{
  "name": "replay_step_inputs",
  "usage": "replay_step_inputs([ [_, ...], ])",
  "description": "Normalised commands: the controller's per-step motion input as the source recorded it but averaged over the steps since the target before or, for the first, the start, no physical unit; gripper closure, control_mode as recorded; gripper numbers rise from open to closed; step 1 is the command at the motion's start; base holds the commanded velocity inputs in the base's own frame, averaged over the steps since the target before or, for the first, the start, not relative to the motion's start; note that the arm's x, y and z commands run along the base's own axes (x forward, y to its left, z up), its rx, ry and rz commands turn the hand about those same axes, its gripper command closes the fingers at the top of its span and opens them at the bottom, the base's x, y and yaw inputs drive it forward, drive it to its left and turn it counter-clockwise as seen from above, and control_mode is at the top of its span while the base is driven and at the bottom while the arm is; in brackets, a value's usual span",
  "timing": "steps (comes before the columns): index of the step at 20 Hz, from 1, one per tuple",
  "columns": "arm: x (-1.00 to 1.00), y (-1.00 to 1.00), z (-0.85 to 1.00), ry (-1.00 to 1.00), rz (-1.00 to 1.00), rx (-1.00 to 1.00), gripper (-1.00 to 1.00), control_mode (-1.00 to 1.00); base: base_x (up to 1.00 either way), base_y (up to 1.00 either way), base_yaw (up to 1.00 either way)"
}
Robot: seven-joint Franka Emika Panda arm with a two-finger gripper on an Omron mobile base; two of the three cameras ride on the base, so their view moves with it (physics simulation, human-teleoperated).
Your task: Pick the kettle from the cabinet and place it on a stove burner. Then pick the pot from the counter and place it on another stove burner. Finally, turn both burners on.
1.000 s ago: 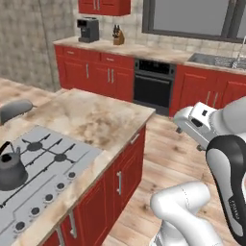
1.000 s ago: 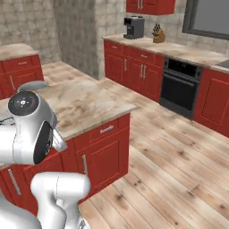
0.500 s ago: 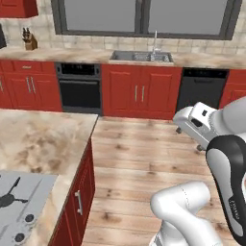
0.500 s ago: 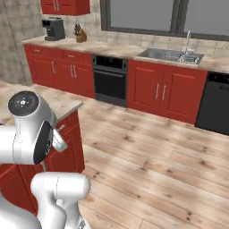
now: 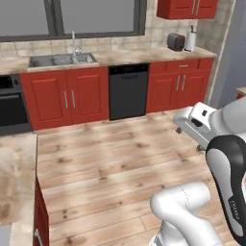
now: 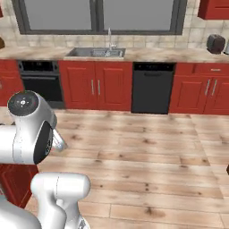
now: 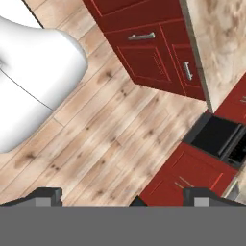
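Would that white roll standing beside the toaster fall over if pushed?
Probably: the roll stands tall and narrow, so a push near its top would likely tip it. Being round, it might then roll along the counter. The toaster close beside could stop it.

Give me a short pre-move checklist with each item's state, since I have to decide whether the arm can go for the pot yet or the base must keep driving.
1. Gripper empty: ok. In the hand view nothing sits between the fingertips; the wooden floor shows past them.
2. Jaws apart: ok, the tips stand wide.
3. Pot within sight: not ok. The base views face the sink and dishwasher.
4. Kettle on a burner: cannot tell.
5. Path ahead free: ok, the floor ahead lies bare up to the red cabinets.
6. Arm tucked for driving: ok, it is folded close over the base.
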Motion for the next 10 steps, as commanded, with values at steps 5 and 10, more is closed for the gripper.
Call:
replay_step_inputs([
  [5,0.00,0.00,0.00,0.00,0.00,0.00,-1.00,1.00,0.00,0.00,-0.63],
  [10,0.00,0.00,0.00,0.00,0.00,0.00,-1.00,1.00,0.07,0.00,-0.63],
])
